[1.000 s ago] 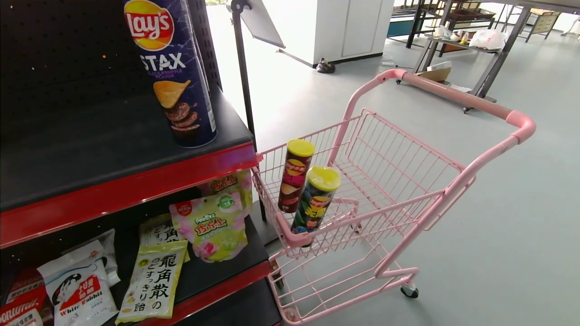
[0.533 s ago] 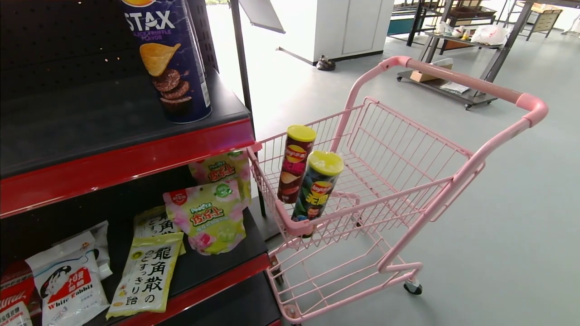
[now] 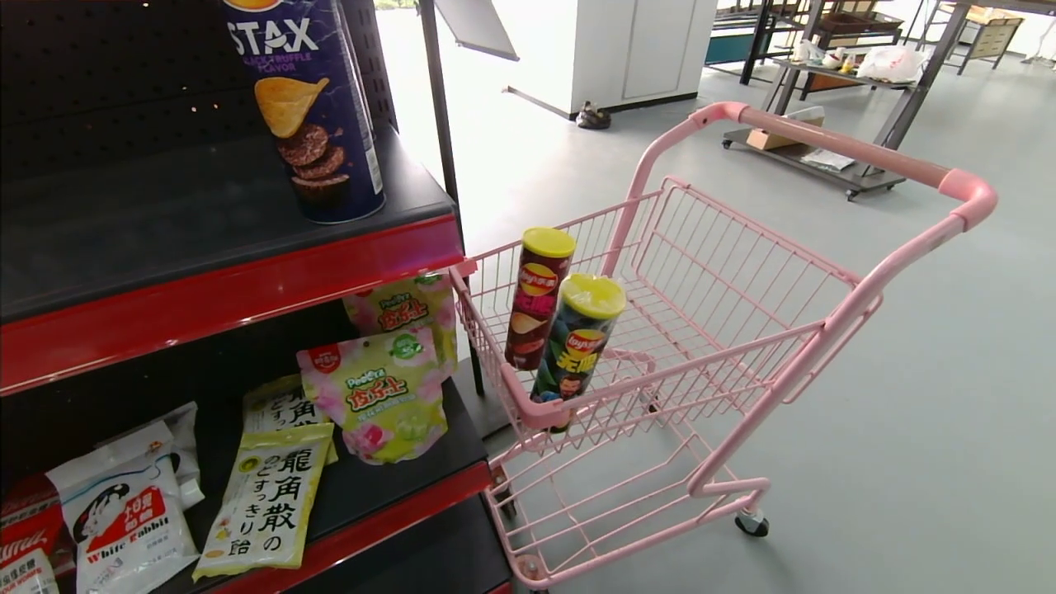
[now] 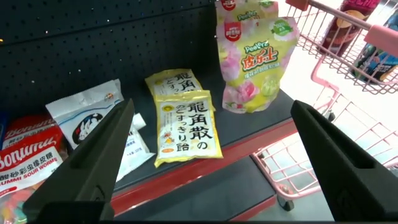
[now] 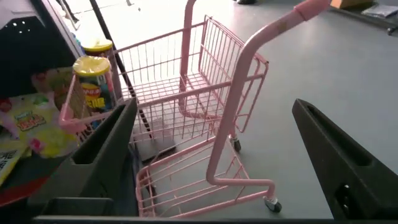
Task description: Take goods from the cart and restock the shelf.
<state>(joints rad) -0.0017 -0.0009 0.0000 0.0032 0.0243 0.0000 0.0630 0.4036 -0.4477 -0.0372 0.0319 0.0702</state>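
Observation:
A pink cart (image 3: 833, 157) stands right of the shelf. Two chip cans with yellow lids stand in its upper basket: a dark red can (image 3: 536, 301) and a dark blue can (image 3: 577, 346) in front of it. A big dark blue chip can (image 3: 318, 124) stands on the black upper shelf (image 3: 165, 239). My left gripper (image 4: 211, 162) is open before the lower shelf, facing a yellow bag (image 4: 186, 127) and a pink-green pouch (image 4: 255, 56). My right gripper (image 5: 214, 162) is open, apart from the cart (image 5: 249, 56) and the blue can (image 5: 93, 84).
The lower shelf holds a pink-green pouch (image 3: 379, 396), yellow bags (image 3: 268, 503) and a white bag (image 3: 124, 520). A thin metal post (image 3: 441, 124) rises between shelf and cart. Grey floor (image 3: 949, 412) lies open right of the cart; tables (image 3: 866, 74) stand far back.
The head camera moved lower a second ago, shifting near things upward in the picture. Cart, cans and shelf goods have not moved since.

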